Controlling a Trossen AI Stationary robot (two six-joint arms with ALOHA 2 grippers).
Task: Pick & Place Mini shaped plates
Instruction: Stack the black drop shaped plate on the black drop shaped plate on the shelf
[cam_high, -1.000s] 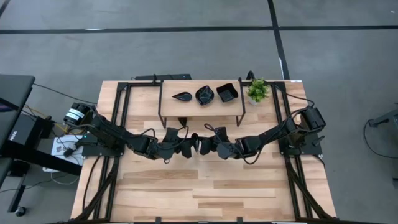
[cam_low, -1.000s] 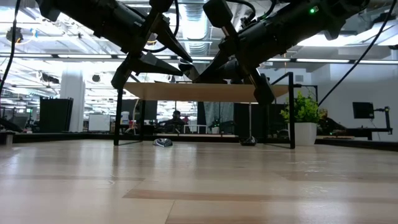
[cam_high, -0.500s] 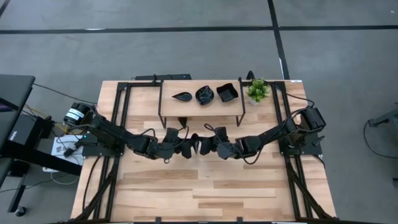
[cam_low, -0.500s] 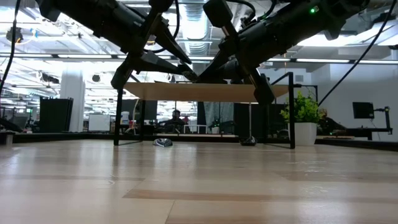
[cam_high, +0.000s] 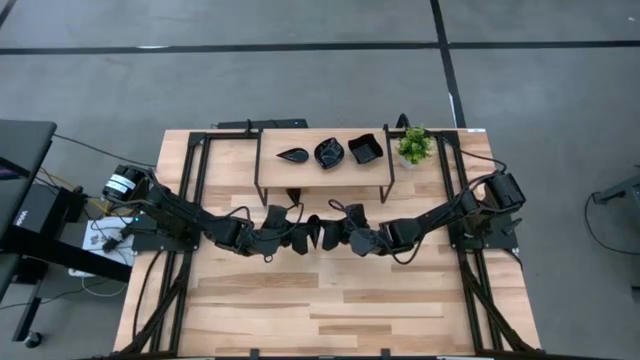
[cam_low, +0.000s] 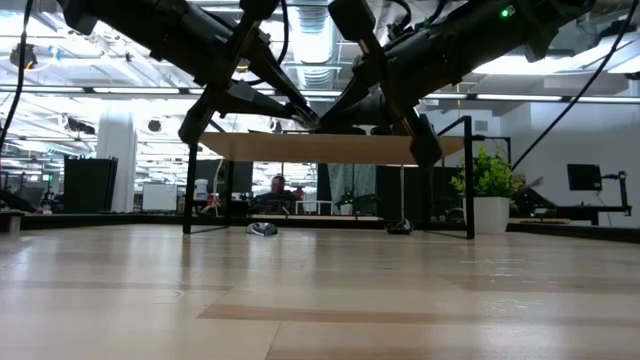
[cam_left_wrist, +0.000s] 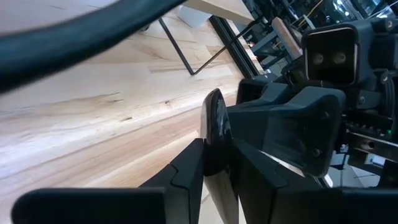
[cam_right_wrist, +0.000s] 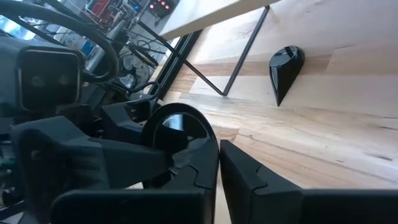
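A grey floor (cam_high: 300, 80) crossed by dark lines is surrounding the light wooden worktop (cam_high: 330, 310). In the low view, ceiling lights (cam_low: 120, 95) are glowing over an open hall; a white column (cam_low: 118, 160) is standing at nine o'clock, and a person (cam_low: 277, 187) is sitting behind.

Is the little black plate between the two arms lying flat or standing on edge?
On edge: the plate shows thin and upright, held above the table, gripped by the left gripper.
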